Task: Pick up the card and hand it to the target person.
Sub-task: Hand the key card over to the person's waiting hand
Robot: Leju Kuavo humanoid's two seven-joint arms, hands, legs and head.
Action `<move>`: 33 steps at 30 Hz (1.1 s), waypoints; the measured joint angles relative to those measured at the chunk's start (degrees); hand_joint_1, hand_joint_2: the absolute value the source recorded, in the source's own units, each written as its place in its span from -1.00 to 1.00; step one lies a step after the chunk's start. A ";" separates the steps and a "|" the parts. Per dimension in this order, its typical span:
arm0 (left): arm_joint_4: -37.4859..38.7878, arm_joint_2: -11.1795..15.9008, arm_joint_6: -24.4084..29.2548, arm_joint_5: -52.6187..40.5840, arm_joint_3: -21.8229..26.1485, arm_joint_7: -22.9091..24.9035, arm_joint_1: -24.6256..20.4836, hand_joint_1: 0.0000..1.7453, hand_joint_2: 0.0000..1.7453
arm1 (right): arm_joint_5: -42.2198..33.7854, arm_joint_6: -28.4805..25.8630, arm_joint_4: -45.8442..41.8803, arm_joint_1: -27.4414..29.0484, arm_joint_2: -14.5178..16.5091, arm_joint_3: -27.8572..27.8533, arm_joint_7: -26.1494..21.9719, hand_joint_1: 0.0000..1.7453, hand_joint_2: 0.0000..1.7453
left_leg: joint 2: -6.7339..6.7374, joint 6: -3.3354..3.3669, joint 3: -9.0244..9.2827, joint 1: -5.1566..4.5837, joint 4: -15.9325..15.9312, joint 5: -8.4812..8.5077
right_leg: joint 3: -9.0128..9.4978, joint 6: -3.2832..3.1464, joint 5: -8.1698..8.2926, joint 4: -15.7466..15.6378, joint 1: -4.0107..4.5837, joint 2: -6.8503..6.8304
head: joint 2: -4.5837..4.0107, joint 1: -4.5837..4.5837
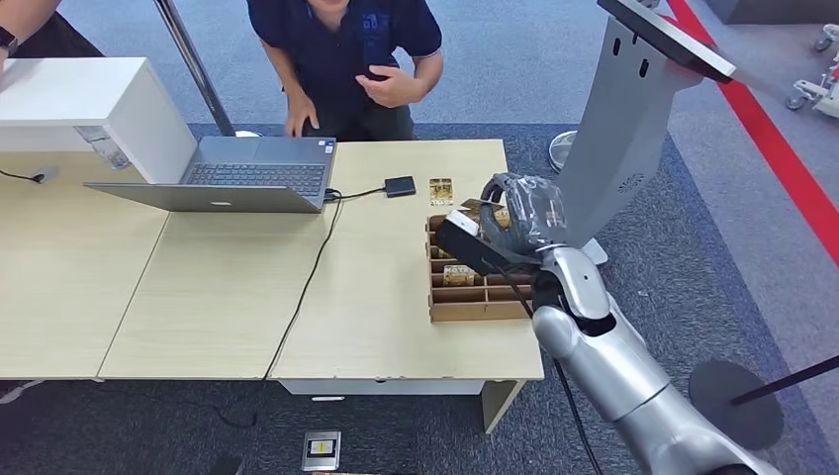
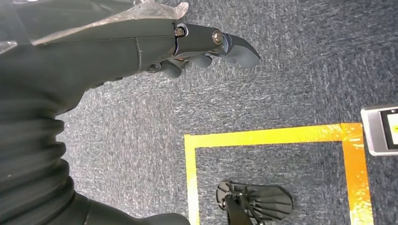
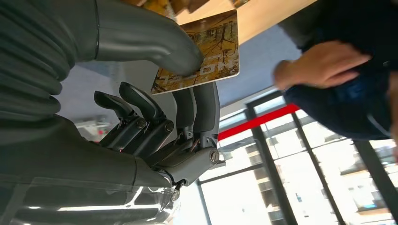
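Light wood table (image 1: 218, 297) on blue-grey carpet (image 1: 514, 59), darker carpet patch under and around the table. On the table: open laptop (image 1: 233, 183) at the far edge, white box (image 1: 84, 104) left of laptop, small black adapter (image 1: 400, 186) right of laptop with black cable (image 1: 307, 282) running back across the tabletop. Grey kiosk stand (image 1: 628, 119) just right of the table, red floor stripe (image 1: 782, 148) beyond it. Yellow floor tape (image 2: 263, 138) forming a square on carpet, seen in left wrist view. Tall windows with dark frames (image 3: 291, 178), bright daylight, in right wrist view.
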 joint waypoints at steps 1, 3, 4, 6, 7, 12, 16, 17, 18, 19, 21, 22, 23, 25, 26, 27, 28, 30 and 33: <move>0.00 -0.01 -0.08 -0.12 -0.01 0.15 -0.24 -1.00 1.00 | -0.36 0.08 1.01 -0.73 0.48 0.16 -0.81 0.96 1.00 | 0.00 0.00 0.00 0.00 0.00 0.02 | 0.00 0.00 0.00 0.00 0.00 0.00 | 0.01 0.00; 0.00 -0.02 -0.26 -0.33 -0.05 0.51 -0.79 -1.00 1.00 | -1.11 -0.07 4.01 -2.68 1.89 0.59 -2.88 0.96 1.00 | -0.02 0.01 -0.02 0.01 0.00 0.06 | 0.00 0.01 0.02 0.01 0.00 -0.01 | 0.01 0.00; 0.00 -0.03 -0.36 -0.40 -0.07 0.68 -1.00 -1.00 1.00 | -1.45 -0.33 5.61 -3.66 2.64 0.81 -3.90 0.96 1.00 | -0.02 0.01 -0.03 0.01 0.00 0.07 | -0.01 0.01 0.02 0.02 0.00 -0.01 | 0.01 0.00; 0.01 -0.07 -0.54 -0.54 -0.12 0.98 -1.36 -1.00 1.00 | -2.24 -0.93 9.37 -5.74 4.31 1.26 -6.02 0.96 1.00 | -0.03 0.02 -0.03 0.01 0.00 0.08 | -0.01 0.01 0.03 0.02 0.00 -0.01 | 0.01 0.00; 0.01 -0.10 -0.66 -0.60 -0.14 1.13 -1.56 -1.00 1.00 | -2.61 -1.34 11.40 -6.79 5.17 1.46 -7.10 0.96 1.00 | -0.03 0.02 -0.04 0.01 0.00 0.08 | -0.01 0.01 0.03 0.03 0.00 -0.01 | 0.01 0.01; 0.02 -0.37 -0.93 -0.81 -0.28 1.80 -2.42 -1.00 1.00 | -3.07 -4.35 22.41 -12.03 10.06 2.34 -10.54 0.96 1.00 | -0.02 0.02 -0.05 0.01 0.00 0.08 | -0.03 0.01 0.03 0.03 0.01 -0.01 | 0.01 0.00; 0.02 -0.67 -0.98 -0.90 -0.44 2.22 -2.65 -1.00 1.00 | -1.55 -5.93 29.35 -14.96 13.35 3.13 -10.52 0.96 1.00 | -0.02 0.02 -0.05 0.01 0.00 0.08 | -0.04 0.01 0.03 0.03 0.01 0.00 | 0.01 0.00; 0.02 -0.73 -0.97 -0.91 -0.46 2.31 -2.67 -1.00 1.00 | -1.09 -6.25 30.89 -15.62 14.08 3.33 -10.40 0.96 1.00 | -0.02 0.02 -0.05 0.01 0.00 0.08 | -0.04 0.01 0.03 0.03 0.01 0.00 | 0.01 0.00; 0.02 -0.78 -0.95 -0.91 -0.48 2.36 -2.68 -1.00 1.00 | -0.72 -6.50 32.32 -16.24 14.72 3.56 -10.30 0.96 1.00 | -0.02 0.02 -0.05 0.01 0.00 0.08 | -0.04 0.01 0.03 0.03 0.01 0.00 | 0.01 0.01; 0.02 -0.83 -0.94 -0.92 -0.49 2.41 -2.69 -1.00 1.00 | -0.40 -6.72 33.52 -16.76 15.28 3.78 -10.25 0.96 1.00 | -0.02 0.02 -0.05 0.01 0.01 0.08 | -0.04 0.01 0.03 0.03 0.01 0.00 | 0.01 0.00; 0.02 -0.90 -0.92 -0.97 -0.51 2.46 -2.69 -1.00 1.00 | 0.21 -7.14 35.63 -17.52 16.21 4.20 -10.11 0.96 1.00 | -0.02 0.02 -0.05 0.00 0.01 0.08 | -0.04 0.01 0.03 0.03 0.01 -0.01 | 0.01 0.01; 0.02 -0.93 -0.92 -0.99 -0.52 2.47 -2.69 -1.00 1.00 | 0.51 -7.26 36.51 -17.80 16.61 4.37 -9.97 0.47 1.00 | -0.02 0.02 -0.05 0.00 0.01 0.08 | -0.05 0.01 0.03 0.03 0.01 -0.01 | 0.01 0.01; 0.02 -0.98 -0.92 -1.01 -0.53 2.48 -2.69 -1.00 1.00 | 0.78 -7.34 37.38 -18.04 16.95 4.52 -9.83 -0.02 1.00 | -0.03 0.02 -0.05 0.00 0.01 0.08 | -0.05 0.01 0.03 0.03 0.01 0.00 | 0.01 0.01; 0.02 -1.08 -0.92 -1.03 -0.55 2.48 -2.69 -1.00 1.00 | 1.12 -7.43 38.85 -18.45 17.56 4.81 -9.71 -1.00 1.00 | -0.02 0.02 -0.05 0.00 0.01 0.08 | -0.05 0.01 0.03 0.03 0.01 0.00 | 0.01 0.01; 0.02 -1.11 -0.94 -1.04 -0.56 2.45 -2.68 -1.00 1.00 | 1.27 -7.50 39.48 -18.68 17.84 4.99 -9.73 -1.00 1.00 | -0.02 0.02 -0.05 0.00 0.01 0.08 | -0.05 0.01 0.03 0.03 0.01 0.00 | 0.01 0.00; 0.02 -1.15 -0.96 -1.05 -0.59 2.41 -2.68 -1.00 1.00 | 1.38 -7.58 40.03 -18.92 18.11 5.18 -9.76 -1.00 1.00 | -0.02 0.02 -0.05 0.00 0.01 0.08 | -0.06 0.01 0.03 0.03 0.01 0.00 | 0.01 0.01; 0.02 -1.17 -0.98 -1.05 -0.62 2.33 -2.69 -1.00 0.50 | 1.48 -7.68 40.44 -19.14 18.33 5.32 -9.79 -1.00 1.00 | -0.02 0.02 -0.05 0.00 0.01 0.08 | -0.06 0.01 0.03 0.03 0.01 0.00 | 0.01 0.00; 0.02 -1.20 -1.04 -1.05 -0.66 2.15 -2.69 -1.00 -0.50 | 1.55 -7.92 41.30 -19.58 18.65 5.59 -9.83 -1.00 1.00 | -0.02 0.02 -0.04 0.00 0.01 0.08 | -0.06 0.01 0.03 0.03 0.01 0.00 | 0.01 0.00; 0.02 -1.22 -1.09 -1.05 -0.67 2.05 -2.69 -1.00 -1.00 | 1.38 -8.21 42.43 -20.00 18.90 5.84 -9.97 -1.00 1.00 | -0.01 0.02 -0.04 0.00 0.01 0.08 | -0.06 0.01 0.03 0.03 0.01 0.00 | 0.01 0.00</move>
